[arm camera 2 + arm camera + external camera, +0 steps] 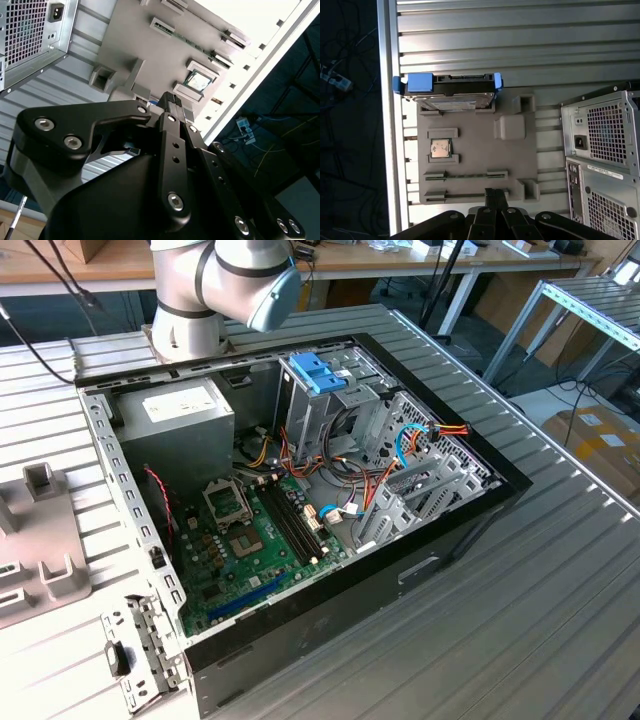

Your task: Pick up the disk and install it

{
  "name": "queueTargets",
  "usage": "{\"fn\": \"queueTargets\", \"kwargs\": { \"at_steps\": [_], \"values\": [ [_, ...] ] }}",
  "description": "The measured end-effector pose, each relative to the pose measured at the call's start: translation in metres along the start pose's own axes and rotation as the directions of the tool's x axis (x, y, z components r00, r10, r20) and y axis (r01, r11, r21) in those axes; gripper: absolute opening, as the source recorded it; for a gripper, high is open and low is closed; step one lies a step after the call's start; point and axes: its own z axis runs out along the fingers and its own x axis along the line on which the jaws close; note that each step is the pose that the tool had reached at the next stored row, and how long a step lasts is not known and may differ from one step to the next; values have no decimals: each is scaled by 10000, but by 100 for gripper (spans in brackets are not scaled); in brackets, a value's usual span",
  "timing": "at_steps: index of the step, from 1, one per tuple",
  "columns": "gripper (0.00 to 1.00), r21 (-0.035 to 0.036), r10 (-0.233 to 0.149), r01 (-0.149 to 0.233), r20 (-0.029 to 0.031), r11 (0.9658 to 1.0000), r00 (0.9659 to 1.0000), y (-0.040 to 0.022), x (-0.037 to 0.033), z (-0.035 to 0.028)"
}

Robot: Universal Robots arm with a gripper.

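The disk (449, 89), a dark-grey drive in a light-blue carrier with a blue end tab (420, 81), rests at one end of a grey fixture plate (475, 160) on the ribbed table. My gripper (495, 193) hovers over the opposite end of that plate, well apart from the disk. Its two black fingers are pressed together with nothing between them. In the second wrist view the gripper (172, 98) points toward the same plate (145, 40). In the exterior view the arm (225, 285) reaches out past the top left, behind the open computer case (330, 480).
A processor chip (440, 148) lies in a recess of the plate, alongside slots holding memory sticks. The case's rear panel (605, 150) stands close beside the plate. The table edge (387, 125) runs along the plate's other side. A blue bracket (318, 370) sits in the case's drive cage among cables.
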Motion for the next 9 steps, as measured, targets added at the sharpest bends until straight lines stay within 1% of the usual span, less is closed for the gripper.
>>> {"fn": "queueTargets", "kwargs": {
  "at_steps": [3,9],
  "values": [
    [11,0,0,0,0,10000,10000,-2,18,0],
    [11,0,0,0,0,10000,10000,-5,80,1]
  ]
}}
